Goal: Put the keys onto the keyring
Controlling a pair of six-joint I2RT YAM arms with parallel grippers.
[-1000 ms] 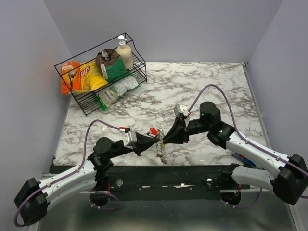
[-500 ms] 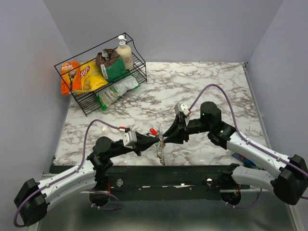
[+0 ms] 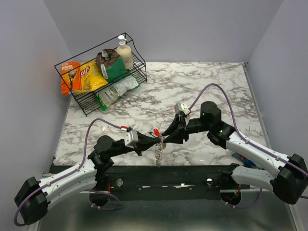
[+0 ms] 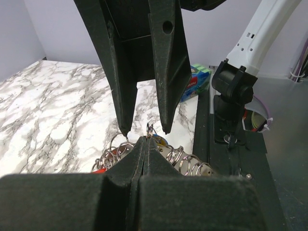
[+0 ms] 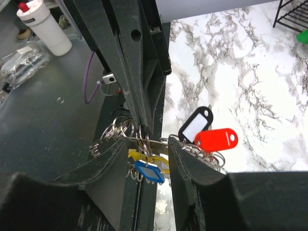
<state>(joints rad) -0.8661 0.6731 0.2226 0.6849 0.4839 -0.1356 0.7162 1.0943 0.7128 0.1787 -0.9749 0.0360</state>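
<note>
The keyring [image 5: 159, 140] is a thin silver ring held at my left gripper's tips, between my right gripper's [image 5: 147, 140] open fingers. My right gripper [image 3: 166, 136] is closing on it, its jaws still apart. The keys hang from it as a bunch [image 3: 158, 151] of small split rings with plastic heads: red [image 5: 216, 139], black and white [image 5: 196, 124], blue [image 5: 148, 172]. My left gripper [image 4: 145, 139] is shut on one small ring [image 4: 149, 130], tip to tip with the right gripper's fingers [image 4: 163, 72]. The left gripper [image 3: 155, 140] meets the right one above the table's front.
A black wire basket [image 3: 82, 103] with snack bags and a bottle stands at the back left. A blue-green packet [image 4: 195, 82] lies at the table's front right edge [image 3: 240, 159]. A white bottle [image 5: 45, 29] stands off the table beyond the front edge.
My left gripper still meets the right gripper. The bunch of rings, which trailed slanted to the right, now hangs straight down beneath the two grippers.
</note>
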